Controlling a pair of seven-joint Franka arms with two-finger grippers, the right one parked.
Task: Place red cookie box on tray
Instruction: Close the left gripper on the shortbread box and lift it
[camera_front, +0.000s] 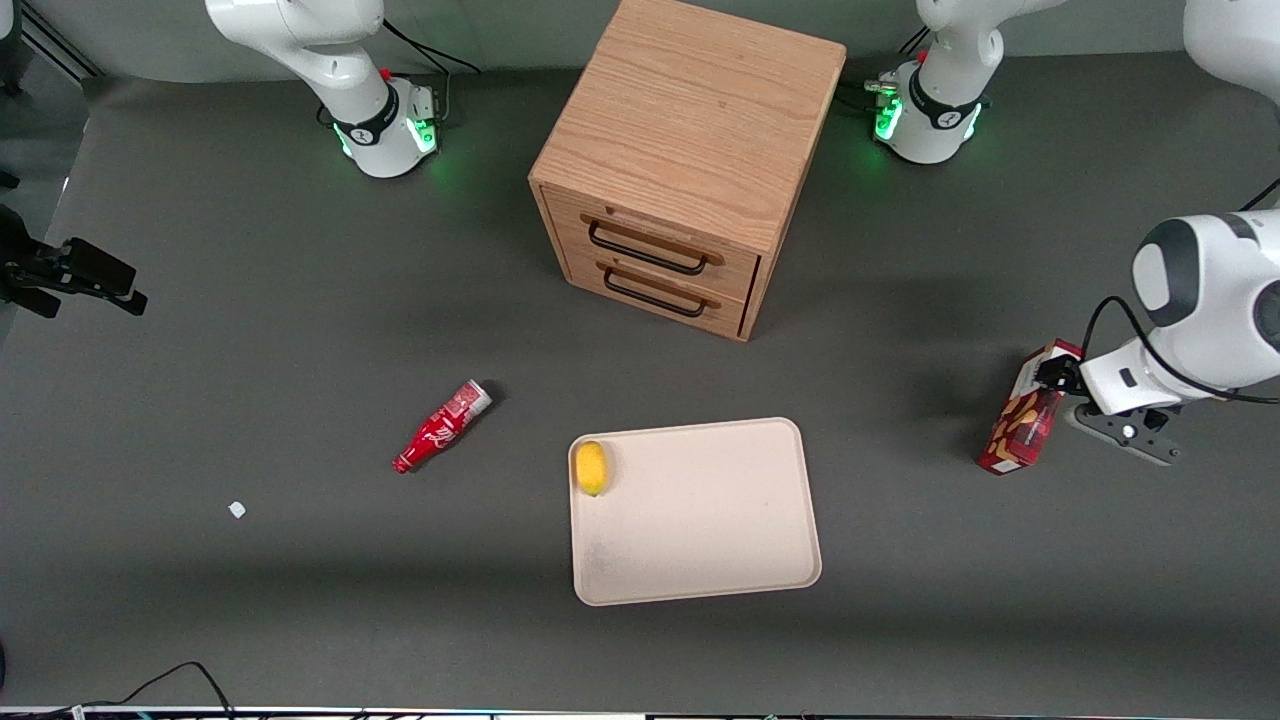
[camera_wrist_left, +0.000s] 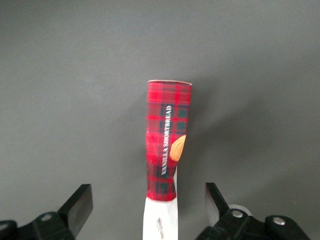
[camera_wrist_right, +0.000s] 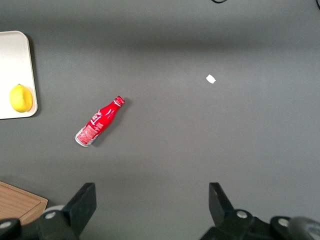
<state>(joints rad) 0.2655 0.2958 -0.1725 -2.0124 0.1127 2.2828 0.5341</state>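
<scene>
The red cookie box (camera_front: 1020, 425), a slim dark-red tartan carton with a white end panel, rests on the table toward the working arm's end. In the left wrist view the box (camera_wrist_left: 167, 140) runs away from the camera, its white end between the fingers. My left gripper (camera_front: 1056, 376) is open at that white end. Its fingers (camera_wrist_left: 80, 205) stand on either side of the box with a gap on each side. The cream tray (camera_front: 720, 520) lies flat near the table's middle, nearer the front camera than the drawer cabinet, well apart from the box.
A yellow lemon (camera_front: 591, 467) lies on the tray's corner. A red soda bottle (camera_front: 440, 427) lies on the table toward the parked arm's end, with a small white scrap (camera_front: 236, 509) past it. A wooden two-drawer cabinet (camera_front: 680, 170) stands farther from the front camera.
</scene>
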